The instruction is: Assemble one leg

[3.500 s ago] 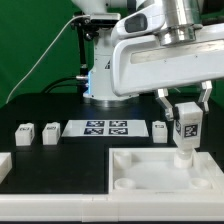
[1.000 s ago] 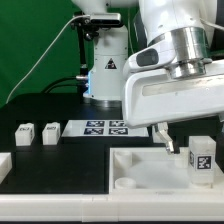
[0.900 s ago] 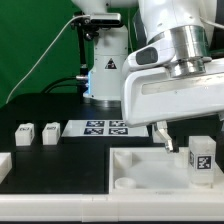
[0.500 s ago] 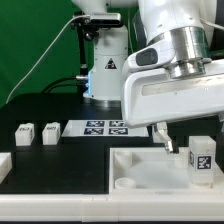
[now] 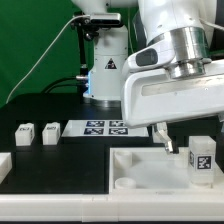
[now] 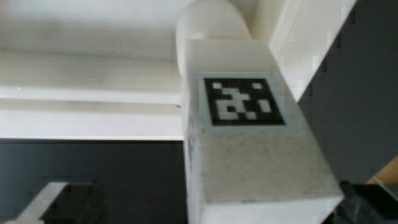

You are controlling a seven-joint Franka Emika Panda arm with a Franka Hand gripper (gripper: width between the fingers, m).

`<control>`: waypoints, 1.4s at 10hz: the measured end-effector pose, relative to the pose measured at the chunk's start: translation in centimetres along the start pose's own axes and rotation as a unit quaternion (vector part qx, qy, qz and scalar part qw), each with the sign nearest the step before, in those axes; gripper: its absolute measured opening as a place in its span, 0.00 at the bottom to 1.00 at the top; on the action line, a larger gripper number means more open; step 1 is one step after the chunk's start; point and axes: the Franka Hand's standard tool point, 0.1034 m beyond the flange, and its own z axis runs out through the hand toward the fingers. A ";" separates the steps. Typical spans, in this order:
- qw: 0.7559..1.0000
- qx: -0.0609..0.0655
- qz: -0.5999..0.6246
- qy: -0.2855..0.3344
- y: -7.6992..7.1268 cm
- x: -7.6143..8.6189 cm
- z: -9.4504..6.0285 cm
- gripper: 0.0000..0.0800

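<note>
One leg [image 5: 200, 160], a white block with a square tag, stands upright in the large white tray's [image 5: 140, 172] corner on the exterior view's right. My gripper [image 5: 196, 150] straddles it from above. One dark finger [image 5: 166, 140] hangs clear of the leg's side; the other is hidden. In the wrist view the leg [image 6: 249, 150] fills the middle between the gripper's [image 6: 214, 208] fingers. One finger [image 6: 63, 200] stands apart from it with a dark gap, the other sits close by its edge. The jaws look open.
Two more legs [image 5: 22, 134] [image 5: 49, 133] lie at the exterior view's left and a third [image 5: 160, 129] sits behind the finger. The marker board [image 5: 100, 127] lies between them. A white part [image 5: 4, 165] is at the left edge. The robot base [image 5: 105, 75] stands behind.
Nothing has moved over the last second. Since 3.5 s ago the hand has turned and come lower and to the exterior view's right, and the leg now sits lower in the tray corner.
</note>
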 end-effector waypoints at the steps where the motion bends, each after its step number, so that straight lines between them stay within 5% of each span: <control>1: 1.000 -0.001 0.002 0.002 0.1 0.1 0.0 0.81; 10: 1.000 -0.004 0.016 -0.010 0.9 0.0 0.1 0.81; 14: 0.981 0.040 0.031 -0.189 -0.7 -1.2 -0.2 0.81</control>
